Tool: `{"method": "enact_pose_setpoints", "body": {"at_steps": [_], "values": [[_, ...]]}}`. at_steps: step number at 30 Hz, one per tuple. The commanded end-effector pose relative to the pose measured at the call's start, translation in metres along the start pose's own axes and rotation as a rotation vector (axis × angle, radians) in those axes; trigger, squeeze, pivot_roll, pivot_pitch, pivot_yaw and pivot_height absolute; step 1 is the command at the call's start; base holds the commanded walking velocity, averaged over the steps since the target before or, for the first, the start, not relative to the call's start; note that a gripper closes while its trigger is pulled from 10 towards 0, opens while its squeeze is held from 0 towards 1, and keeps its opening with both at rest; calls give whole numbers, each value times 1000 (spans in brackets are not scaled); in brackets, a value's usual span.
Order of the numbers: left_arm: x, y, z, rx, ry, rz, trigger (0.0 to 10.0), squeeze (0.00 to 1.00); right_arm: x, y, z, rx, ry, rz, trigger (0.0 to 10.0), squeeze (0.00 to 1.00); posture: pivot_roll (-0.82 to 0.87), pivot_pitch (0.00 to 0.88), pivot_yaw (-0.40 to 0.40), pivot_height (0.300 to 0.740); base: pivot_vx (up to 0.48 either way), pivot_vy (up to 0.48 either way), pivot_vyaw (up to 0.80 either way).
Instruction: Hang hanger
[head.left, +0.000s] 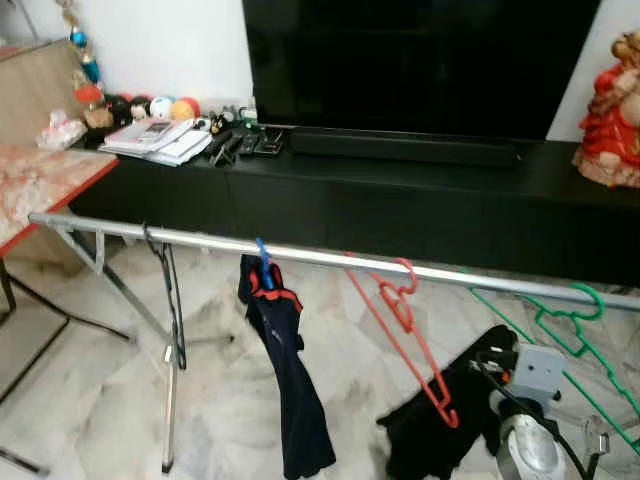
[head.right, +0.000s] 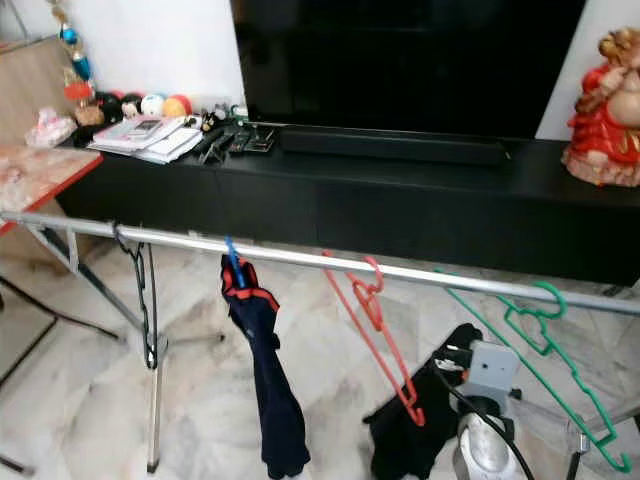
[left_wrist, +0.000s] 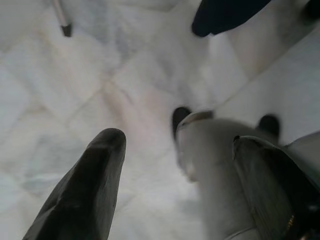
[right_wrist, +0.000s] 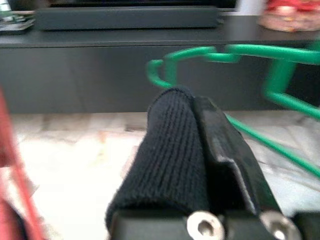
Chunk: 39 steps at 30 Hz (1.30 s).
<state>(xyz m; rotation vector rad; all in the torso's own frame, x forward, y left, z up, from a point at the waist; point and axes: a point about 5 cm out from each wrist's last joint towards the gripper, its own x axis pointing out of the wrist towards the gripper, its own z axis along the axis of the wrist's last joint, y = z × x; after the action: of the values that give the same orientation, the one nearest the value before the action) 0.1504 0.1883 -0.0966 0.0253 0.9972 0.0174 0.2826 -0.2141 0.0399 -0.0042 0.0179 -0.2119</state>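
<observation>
Pincers: right pincer (right_wrist: 200, 150) sits low at the right, just below the green hanger (head.left: 560, 325); its fingers look closed on a black knit garment, though the wrist view is blurred. Left pincer (left_wrist: 175, 175) hangs spread open over the floor (left_wrist: 100, 75), empty.
Green hanger: its hook is already over the rail (head.left: 330, 258), at the right end.
Others on rail: red hanger (head.left: 400, 310), blue hanger (head.left: 262, 262) with a dark garment (head.left: 290, 380), black hanger (head.left: 165, 280).
Progress: hanging doesn't look done; what's left, I judge, is hanging the black garment in the right pincer.
Behind: black counter (head.left: 400, 170) with a TV (head.left: 420, 60).
</observation>
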Motion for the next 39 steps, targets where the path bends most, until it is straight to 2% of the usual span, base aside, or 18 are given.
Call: {"method": "enact_pose_setpoints", "body": {"at_steps": [1,7,10,15,26,39], "values": [[-1,0,-7,4,33,-6,10000,0,1,-4,5,-6,-27,-6,10000,0,-24,35,8,740,0,0,0],[3,-5,8,24,8,-21,10000,0,0,-3,1,-6,-10,1,10000,0,-26,35,8,740,0,-90,0],[4,-5,16,28,-4,-24,10000,0,-4,-3,-7,-15,34,9,10000,0,-26,35,7,740,0,-321,0],[5,-5,17,25,-8,-22,10000,0,-7,-5,-15,-23,76,8,10000,0,-24,36,6,740,0,-359,0],[5,-6,19,28,-12,-25,10000,0,-8,-3,-18,-25,92,14,10000,0,-23,37,7,740,0,-395,0],[4,-7,15,21,-3,-25,10000,0,-27,0,-47,-40,240,33,10000,0,-22,38,4,740,0,-430,0]]}}
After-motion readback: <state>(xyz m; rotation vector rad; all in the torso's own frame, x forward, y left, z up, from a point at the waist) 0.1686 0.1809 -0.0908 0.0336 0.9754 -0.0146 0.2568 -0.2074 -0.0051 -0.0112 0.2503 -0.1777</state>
